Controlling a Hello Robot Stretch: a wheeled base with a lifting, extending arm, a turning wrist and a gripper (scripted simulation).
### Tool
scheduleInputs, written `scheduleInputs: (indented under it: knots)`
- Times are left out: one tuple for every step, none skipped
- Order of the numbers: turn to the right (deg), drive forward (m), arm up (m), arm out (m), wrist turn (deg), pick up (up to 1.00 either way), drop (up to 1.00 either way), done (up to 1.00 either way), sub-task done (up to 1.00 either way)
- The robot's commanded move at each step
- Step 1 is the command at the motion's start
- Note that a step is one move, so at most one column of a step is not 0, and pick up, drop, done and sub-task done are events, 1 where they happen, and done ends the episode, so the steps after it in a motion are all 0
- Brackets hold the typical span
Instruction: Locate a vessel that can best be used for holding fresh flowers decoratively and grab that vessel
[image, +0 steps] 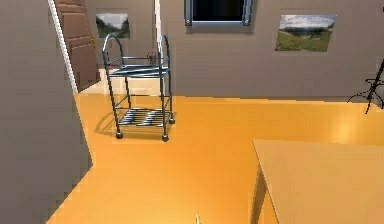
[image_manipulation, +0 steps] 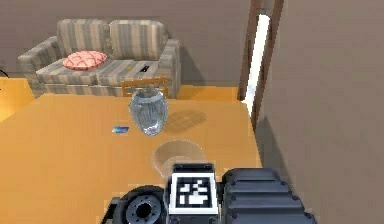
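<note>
Gripper's dark body (image_manipulation: 140, 208) sits at the arm side view's bottom edge, and its far end can't be made out, so I cannot tell how the jaws stand or whether it holds anything. The clear glass vase (image_manipulation: 150, 110) stands upright on the orange table (image_manipulation: 60, 160), a small blue thing (image_manipulation: 121, 128) just beside it. A striped sofa (image_manipulation: 105, 45) is behind, and a metal cart (image: 140, 90) is ahead.

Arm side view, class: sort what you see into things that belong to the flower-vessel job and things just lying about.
Belongs to the job:
glass vase, standing on the wooden table

Just lying about:
small blue thing near the vase
striped sofa
pink cushion on the sofa
</note>
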Motion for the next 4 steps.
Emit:
scheduleInputs:
  knots:
    - [0.0, 0.00, 0.00, 0.50, 0.0, 0.00, 0.00, 0.00, 0.00]
    - [0.0, 0.00, 0.00, 0.00, 45.0, 0.00, 0.00, 0.00, 0.00]
    - [0.0, 0.00, 0.00, 0.00, 45.0, 0.00, 0.00, 0.00, 0.00]
    - [0.0, 0.00, 0.00, 0.00, 39.0, 0.00, 0.00, 0.00, 0.00]
